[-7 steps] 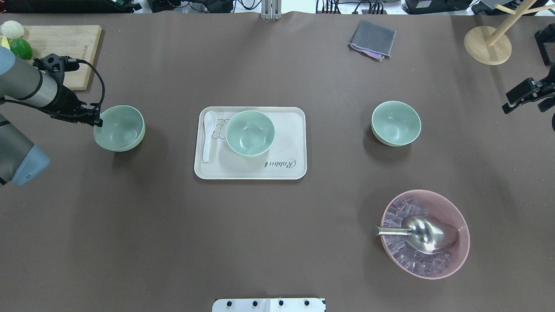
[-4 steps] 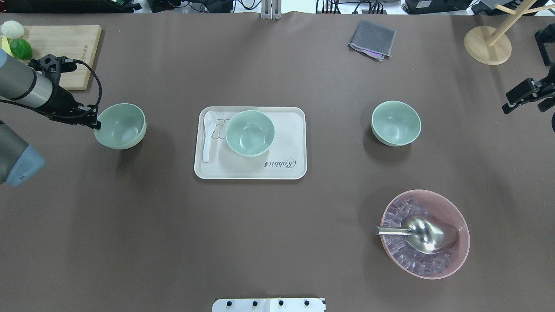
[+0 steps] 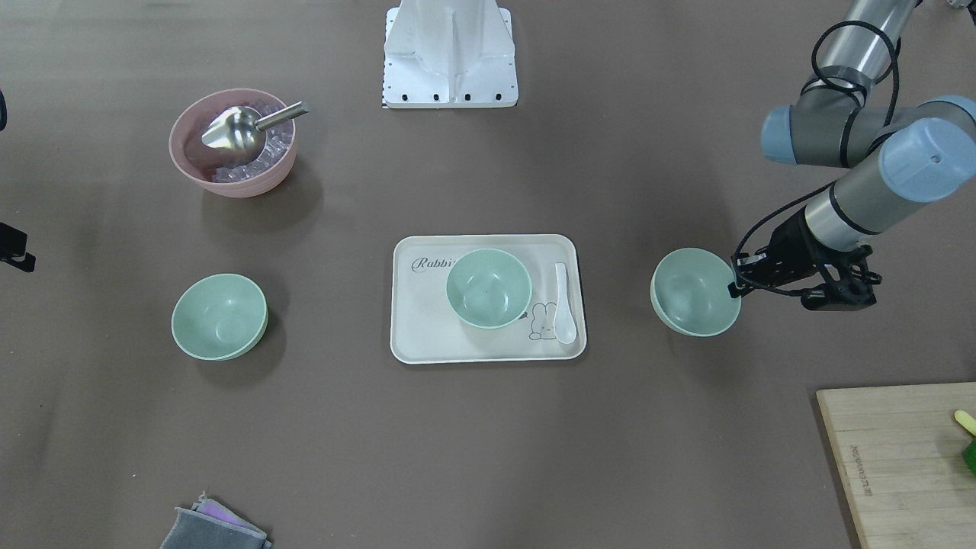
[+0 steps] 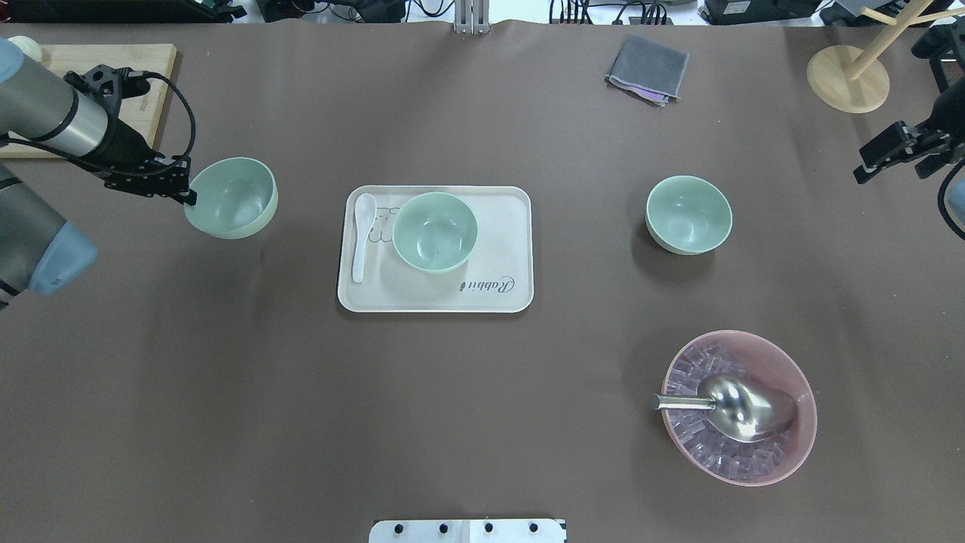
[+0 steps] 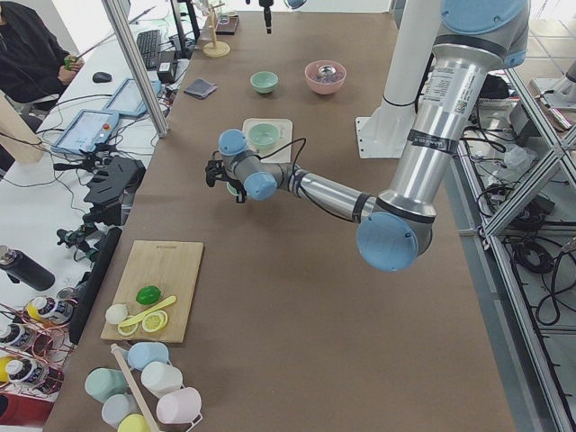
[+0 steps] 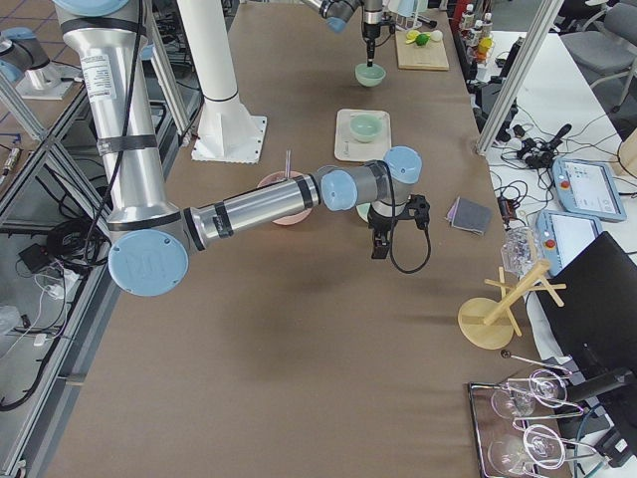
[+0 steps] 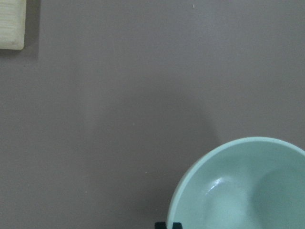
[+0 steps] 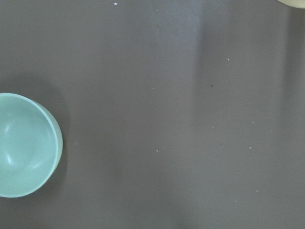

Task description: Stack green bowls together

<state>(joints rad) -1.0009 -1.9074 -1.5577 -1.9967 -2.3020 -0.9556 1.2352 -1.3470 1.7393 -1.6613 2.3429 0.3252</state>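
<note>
Overhead view, nearest me: one pink bowl (image 4: 801,388) with one scoop (image 4: 742,408), bare table all round. Further on, a row of three, all pale mint and smooth. The left bowl (image 4: 234,197) is raised, its rim pinched in the left gripper (image 4: 188,198). The middle bowl (image 4: 435,231) sits on the one tray (image 4: 437,302) beside one spoon (image 4: 362,237). The right bowl (image 4: 688,214) stands alone. Wide bare gaps separate them. The right gripper (image 4: 897,154) hangs at the right edge; its jaws stand wide open.

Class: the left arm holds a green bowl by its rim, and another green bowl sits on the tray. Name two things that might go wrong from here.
1. The left end effector pinches the held bowl at one spot on its rim, so it may tilt or slip in transit.
2. The white spoon lies close beside the tray bowl; a low or off-centre approach may knock it or shift the tray.
</note>
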